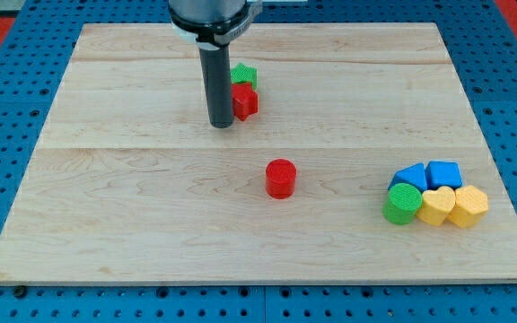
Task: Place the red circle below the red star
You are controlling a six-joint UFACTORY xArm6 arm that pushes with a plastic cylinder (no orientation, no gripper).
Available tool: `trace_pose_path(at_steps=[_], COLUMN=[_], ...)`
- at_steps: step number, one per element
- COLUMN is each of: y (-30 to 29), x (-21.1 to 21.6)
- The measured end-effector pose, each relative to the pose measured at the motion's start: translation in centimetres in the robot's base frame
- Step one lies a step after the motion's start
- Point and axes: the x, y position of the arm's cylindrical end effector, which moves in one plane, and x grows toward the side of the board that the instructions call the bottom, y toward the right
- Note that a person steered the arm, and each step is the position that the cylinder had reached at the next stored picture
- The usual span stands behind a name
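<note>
The red circle (280,178) is a short red cylinder standing near the middle of the wooden board (133,206). The red star (245,100) sits toward the view's top, partly hidden by my rod, with a green star (244,74) touching it on its upper side. My tip (221,125) rests on the board just left of the red star and slightly below it. The red circle lies below and to the right of the tip, well apart from it.
A cluster sits at the view's right: a green circle (403,203), a yellow heart (435,206), a yellow hexagon (468,205), a blue block (411,177) and a blue block (444,172). Blue pegboard (7,108) surrounds the board.
</note>
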Motion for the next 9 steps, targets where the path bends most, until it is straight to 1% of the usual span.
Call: trace_pose_path(at_steps=[1, 3, 4, 5, 6, 7, 9], y=[-0.9, -0.9, 1.8, 8.7, 12.2, 12.2, 8.5], x=[2.5, 10.6, 14.4, 14.6, 14.0, 13.1, 10.1])
